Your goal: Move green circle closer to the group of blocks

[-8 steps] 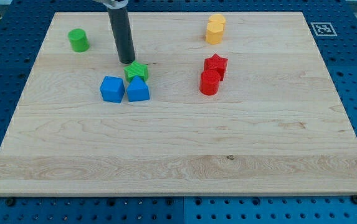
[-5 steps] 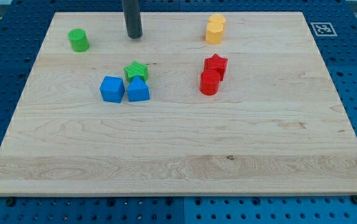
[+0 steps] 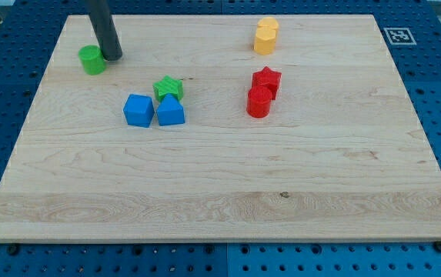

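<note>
No claw, just rod: my tip (image 3: 112,56) sits touching green circle (image 3: 92,59) on its right at worktop (image 3: 220,192) top-left, so approach step; next, get round its left and push toward green star (image 3: 168,87) cluster.

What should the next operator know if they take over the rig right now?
My tip sits right beside the green circle, on its right side in the view, near the board's top left. The group, a green star and two blue blocks, lies toward the view's lower right of the circle. Done: nothing; the circle is well apart from the group. Left: get behind the circle and push it toward the group.
</note>
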You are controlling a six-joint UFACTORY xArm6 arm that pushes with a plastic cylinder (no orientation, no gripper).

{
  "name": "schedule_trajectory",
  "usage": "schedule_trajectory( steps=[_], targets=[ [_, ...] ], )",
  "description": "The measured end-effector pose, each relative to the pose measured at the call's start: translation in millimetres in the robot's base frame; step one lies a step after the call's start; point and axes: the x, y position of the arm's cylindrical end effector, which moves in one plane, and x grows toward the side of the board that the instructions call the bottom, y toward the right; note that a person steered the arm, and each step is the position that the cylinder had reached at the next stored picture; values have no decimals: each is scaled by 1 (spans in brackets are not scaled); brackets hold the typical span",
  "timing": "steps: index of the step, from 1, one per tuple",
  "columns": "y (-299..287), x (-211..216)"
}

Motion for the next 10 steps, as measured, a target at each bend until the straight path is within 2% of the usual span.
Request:
schedule_trajectory(
  steps=[1,2,4,5,6,7,8,10],
  targets=[
    [0,-6],
    [-1,-32],
    [-59,-37],
    [-45,-13],
    [-12,29],
    [-23,29],
    [-78,30],
    [-19,77]
  ],
)
